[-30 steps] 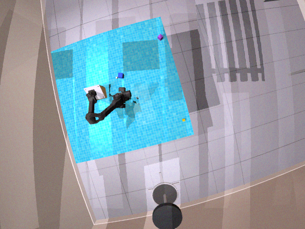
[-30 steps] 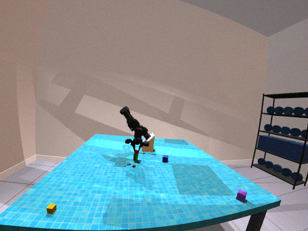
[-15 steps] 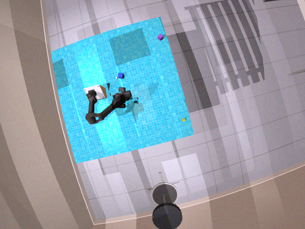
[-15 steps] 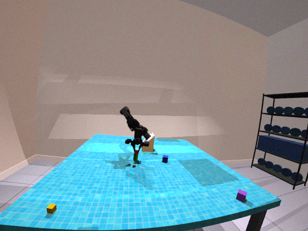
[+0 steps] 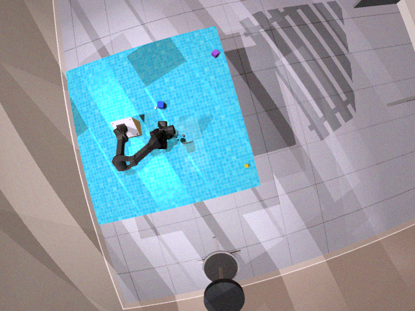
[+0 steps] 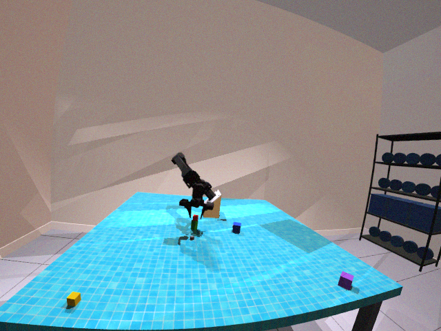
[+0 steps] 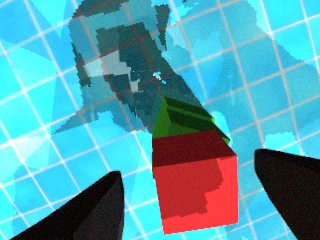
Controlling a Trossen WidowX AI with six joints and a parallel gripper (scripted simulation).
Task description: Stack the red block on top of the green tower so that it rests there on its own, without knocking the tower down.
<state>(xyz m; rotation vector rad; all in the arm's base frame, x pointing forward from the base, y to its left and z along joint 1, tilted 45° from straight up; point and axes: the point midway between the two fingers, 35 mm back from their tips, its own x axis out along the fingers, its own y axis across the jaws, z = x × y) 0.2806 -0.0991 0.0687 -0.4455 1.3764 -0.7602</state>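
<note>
The red block (image 6: 195,217) (image 7: 200,195) sits on top of the green tower (image 6: 194,226) (image 7: 172,121), which stands upright on the blue tiled table (image 5: 214,133) (image 6: 249,292). My gripper (image 6: 195,216) (image 7: 189,170) is open around the red block, pointing down. In the wrist view a gap shows between the block and each black finger. In the top view the arm hides the block and the tower. Much of the tower is hidden under the red block in the wrist view.
A blue block (image 5: 161,104) (image 6: 236,227) lies near the tower. A purple block (image 5: 214,53) (image 6: 345,281) and a yellow block (image 5: 246,165) (image 6: 74,299) lie near the table's far edges from the arm. A tiny dark reddish piece (image 6: 191,238) lies in front of the tower. A white-faced wedge (image 6: 213,212) stands behind.
</note>
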